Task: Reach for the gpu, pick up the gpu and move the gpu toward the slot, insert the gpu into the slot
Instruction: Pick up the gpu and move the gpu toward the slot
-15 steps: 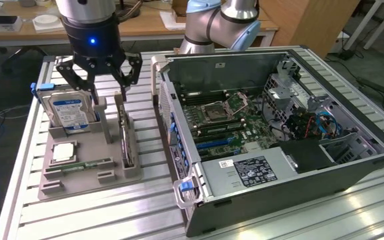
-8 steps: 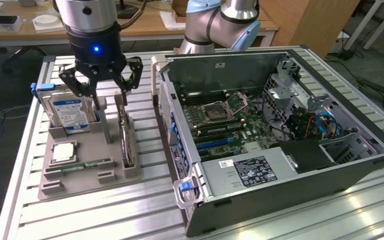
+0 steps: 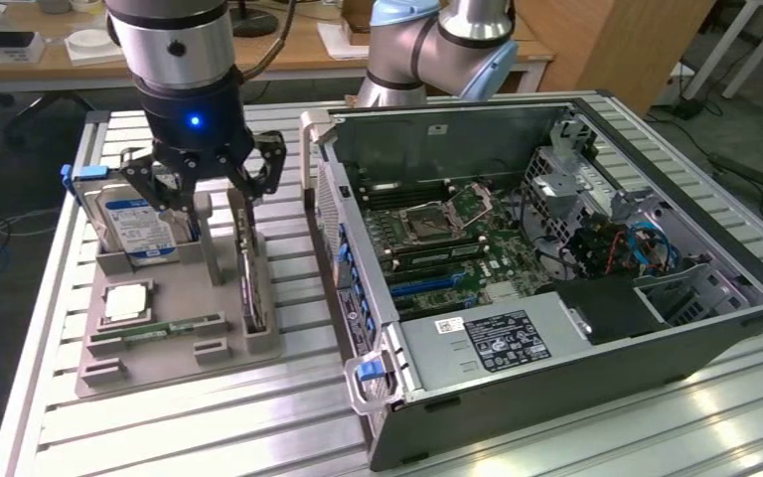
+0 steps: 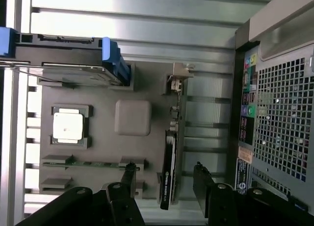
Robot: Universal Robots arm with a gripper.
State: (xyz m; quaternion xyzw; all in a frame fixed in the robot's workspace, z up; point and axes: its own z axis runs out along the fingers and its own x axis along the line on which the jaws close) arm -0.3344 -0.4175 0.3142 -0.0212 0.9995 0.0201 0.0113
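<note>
Presently the gpu (image 3: 250, 283) is stood on edge in the grey tray (image 3: 183, 288), at nine o'clock of the case (image 3: 528, 397) in the exterior view, beside a blue-labelled drive (image 3: 143, 224). Its white edge lettering cannot be read. The gripper (image 3: 216, 209) is held spread apart above it.

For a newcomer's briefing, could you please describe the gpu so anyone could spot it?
Beside the open computer case sits a grey tray. The gpu stands on edge along the tray's side nearest the case: a long thin dark card, unlike the boxy blue-labelled hard drive and flat memory stick.
</note>
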